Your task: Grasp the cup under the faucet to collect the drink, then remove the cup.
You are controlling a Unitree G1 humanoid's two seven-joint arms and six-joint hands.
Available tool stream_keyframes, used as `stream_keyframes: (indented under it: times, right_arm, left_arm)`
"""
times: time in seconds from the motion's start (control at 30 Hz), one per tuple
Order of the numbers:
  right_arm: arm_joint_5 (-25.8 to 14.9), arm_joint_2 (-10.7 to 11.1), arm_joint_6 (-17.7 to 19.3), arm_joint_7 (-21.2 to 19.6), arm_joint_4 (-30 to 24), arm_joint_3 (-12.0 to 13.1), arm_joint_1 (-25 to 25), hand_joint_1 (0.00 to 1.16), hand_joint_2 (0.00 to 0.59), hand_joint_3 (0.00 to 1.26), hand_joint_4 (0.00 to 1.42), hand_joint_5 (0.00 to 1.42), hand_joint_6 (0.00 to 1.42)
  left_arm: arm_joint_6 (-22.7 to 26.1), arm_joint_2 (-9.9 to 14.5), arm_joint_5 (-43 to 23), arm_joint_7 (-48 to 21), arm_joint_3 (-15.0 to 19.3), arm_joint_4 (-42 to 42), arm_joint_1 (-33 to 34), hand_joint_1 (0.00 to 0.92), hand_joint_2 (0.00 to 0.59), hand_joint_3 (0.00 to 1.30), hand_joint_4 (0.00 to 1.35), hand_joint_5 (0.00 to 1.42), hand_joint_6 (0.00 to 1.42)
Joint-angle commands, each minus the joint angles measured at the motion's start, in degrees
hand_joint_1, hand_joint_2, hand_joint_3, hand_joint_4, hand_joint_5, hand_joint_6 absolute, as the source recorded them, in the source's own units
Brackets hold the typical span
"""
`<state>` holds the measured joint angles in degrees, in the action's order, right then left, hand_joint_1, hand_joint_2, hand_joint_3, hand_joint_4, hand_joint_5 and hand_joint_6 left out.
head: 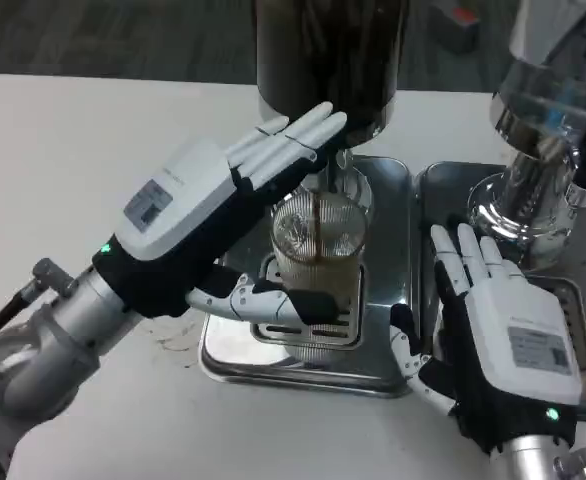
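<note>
Ribbed clear cup (316, 262) upright on the slotted grate of the steel drip tray (383, 365), near the tray's middle, directly beneath the faucet (325, 170) of the dark dispenser (328, 55). Pale cloudy drink filling the lower part; a thin dark stream falling from the spout into the open mouth.

Left hand (208, 225) reaching in from the tray's left edge — white back turned up, fingers (293, 140) held straight and close together, pointing toward the dispenser body above and just left of the cup rim. Thumb (273, 305) swung out below them, crossing in front of the cup's lower wall, black tip against or just off the glass; cannot tell whether it truly touches. Fingers apart from the thumb, nothing clamped between them, cup standing in the gap between thumb and fingers rather than gripped.

Right hand (503, 345) lying flat, back up, at the tray's right edge near its front right corner, fingers spread slightly and extended toward the far side of the tabletop — holding nothing, set apart from the cup. Second chrome dispenser base (523, 200) beyond its fingertips, on a neighbouring tray.

White tabletop (73, 150) under everything.
</note>
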<state>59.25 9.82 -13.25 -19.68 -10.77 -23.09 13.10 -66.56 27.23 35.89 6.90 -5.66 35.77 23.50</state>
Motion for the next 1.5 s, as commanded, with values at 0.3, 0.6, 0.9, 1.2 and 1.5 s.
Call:
stream_keyframes:
  times: [0.3, 0.6, 0.9, 1.2, 1.5]
  right_arm:
    - [-12.52, 0.26, 5.59, 2.67, 1.19, 4.20, -0.86, 0.55, 0.412, 0.05, 0.00, 0.04, 0.07]
    - [-23.93, 1.25, 11.14, 8.73, 1.54, 7.24, -3.49, 0.68, 0.294, 0.00, 0.00, 0.00, 0.02]
    - [-36.26, -0.36, 15.90, 12.95, 6.79, 10.34, -6.54, 0.75, 0.269, 0.00, 0.00, 0.00, 0.03]
    - [-37.61, 0.24, 16.74, 15.33, 11.21, 10.88, -11.66, 0.72, 0.257, 0.00, 0.00, 0.00, 0.02]
    - [-40.90, -0.29, 18.26, 17.40, 15.42, 11.93, -14.32, 0.70, 0.266, 0.00, 0.00, 0.00, 0.02]
  left_arm:
    - [2.28, 3.60, 11.10, 10.01, -6.66, -2.74, -1.48, 0.000, 0.099, 0.05, 0.00, 0.18, 0.09]
    - [4.38, 4.28, 11.35, 13.19, -9.73, -4.46, -2.09, 0.000, 0.095, 0.05, 0.00, 0.17, 0.07]
    - [5.56, 4.90, 9.82, 14.04, -10.74, -4.32, -2.14, 0.000, 0.101, 0.05, 0.00, 0.17, 0.07]
    - [6.59, 4.87, 8.73, 13.92, -11.30, -4.84, -2.83, 0.000, 0.092, 0.05, 0.00, 0.17, 0.07]
    - [6.00, 5.33, 5.79, 13.37, -10.71, -2.94, -2.73, 0.000, 0.114, 0.05, 0.00, 0.17, 0.07]
